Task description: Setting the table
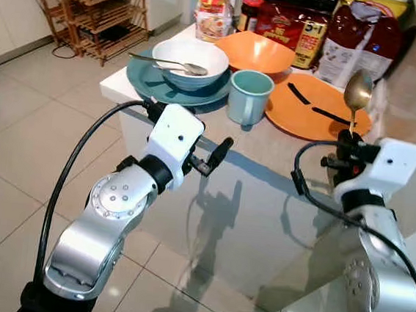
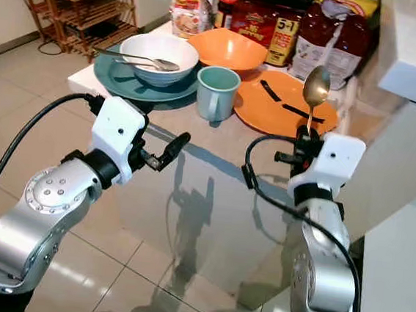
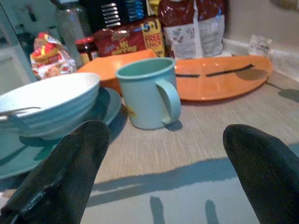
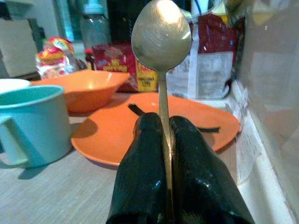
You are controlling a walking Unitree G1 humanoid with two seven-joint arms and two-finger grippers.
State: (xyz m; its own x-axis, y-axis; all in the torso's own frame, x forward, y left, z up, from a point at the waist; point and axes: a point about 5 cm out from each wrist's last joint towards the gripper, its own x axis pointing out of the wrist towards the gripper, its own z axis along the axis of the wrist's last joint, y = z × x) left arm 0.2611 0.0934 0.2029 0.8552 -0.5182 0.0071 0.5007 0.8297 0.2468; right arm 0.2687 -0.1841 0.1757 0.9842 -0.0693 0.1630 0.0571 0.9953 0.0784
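Spoon (image 1: 359,89) in your right hand (image 1: 350,144) is the piece in play: the two black fingers are clamped on its handle, bowl upright, and it hangs above the near edge of the table (image 1: 266,162), just this side of the orange plate (image 1: 317,106).

Going left to right across the table: at the left corner you have a teal plate (image 1: 149,81) with a white bowl (image 1: 190,62) sitting on it, and a second spoon (image 1: 174,65) lying in that bowl. That place looks done. Just beside it, toward the middle, stands a teal mug (image 1: 249,96), handle turned to the near edge. Behind the mug is an orange bowl (image 1: 255,51), resting on the table, not on any plate. To the right lies the orange plate, with two dark strips on it that I cannot identify. Packets and jars (image 1: 309,26) crowd the far edge.

Your left hand (image 1: 217,157) hovers near the front edge with its fingers spread, holding nothing.

Count: two plates, two bowls, two spoons, one mug.

My read is roughly halfway. What seems left is the right-hand place: the orange bowl likely belongs on the orange plate, and the held spoon with it.
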